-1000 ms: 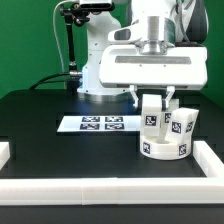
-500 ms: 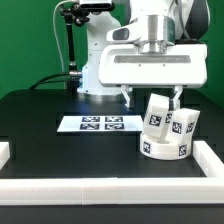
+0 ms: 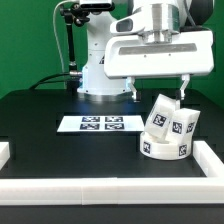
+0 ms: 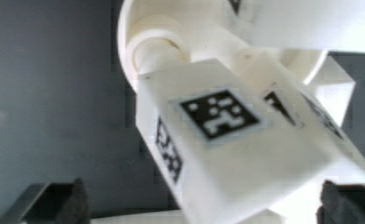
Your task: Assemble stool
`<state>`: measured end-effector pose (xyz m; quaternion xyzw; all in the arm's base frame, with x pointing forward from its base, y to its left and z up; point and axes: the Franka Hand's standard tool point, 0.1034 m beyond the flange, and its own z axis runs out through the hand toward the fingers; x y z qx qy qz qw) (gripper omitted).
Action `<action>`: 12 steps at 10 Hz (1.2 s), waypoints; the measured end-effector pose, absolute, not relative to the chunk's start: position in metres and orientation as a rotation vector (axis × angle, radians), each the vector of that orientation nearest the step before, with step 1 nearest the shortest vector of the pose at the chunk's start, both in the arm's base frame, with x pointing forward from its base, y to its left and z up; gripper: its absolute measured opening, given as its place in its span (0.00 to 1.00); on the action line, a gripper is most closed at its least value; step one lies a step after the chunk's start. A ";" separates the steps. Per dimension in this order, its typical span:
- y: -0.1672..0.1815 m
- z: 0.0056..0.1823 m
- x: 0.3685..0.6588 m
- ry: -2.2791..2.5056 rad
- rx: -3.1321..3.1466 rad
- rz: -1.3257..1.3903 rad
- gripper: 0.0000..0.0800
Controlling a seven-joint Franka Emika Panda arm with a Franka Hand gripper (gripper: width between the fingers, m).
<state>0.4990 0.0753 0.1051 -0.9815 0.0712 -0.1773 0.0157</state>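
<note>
The stool's round white seat (image 3: 165,149) lies at the exterior view's right, near the right rail. Three white tagged legs stand on it: one (image 3: 160,112) leans tilted, the others stand beside it to the exterior view's right. My gripper (image 3: 160,90) hangs open and empty just above the tilted leg, with a finger on each side and no contact. In the wrist view the tilted leg (image 4: 214,120) fills the picture, with the gripper (image 4: 200,205) open and its dark fingertips (image 4: 54,205) wide apart around it.
The marker board (image 3: 100,124) lies flat at mid table, to the exterior view's left of the stool parts. White border rails run along the front (image 3: 110,190) and the right side (image 3: 215,160). The arm's white base (image 3: 100,70) and a black stand (image 3: 70,40) are behind.
The gripper has risen and let go of the tilted leg. The leg stays leaning on the seat, and the fingers now hang above it.
</note>
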 end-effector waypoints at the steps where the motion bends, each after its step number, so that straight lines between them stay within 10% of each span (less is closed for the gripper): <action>1: 0.074 0.107 0.500 0.226 -3.052 -0.552 0.81; 12: 0.081 0.102 0.493 0.220 -3.055 -0.492 0.81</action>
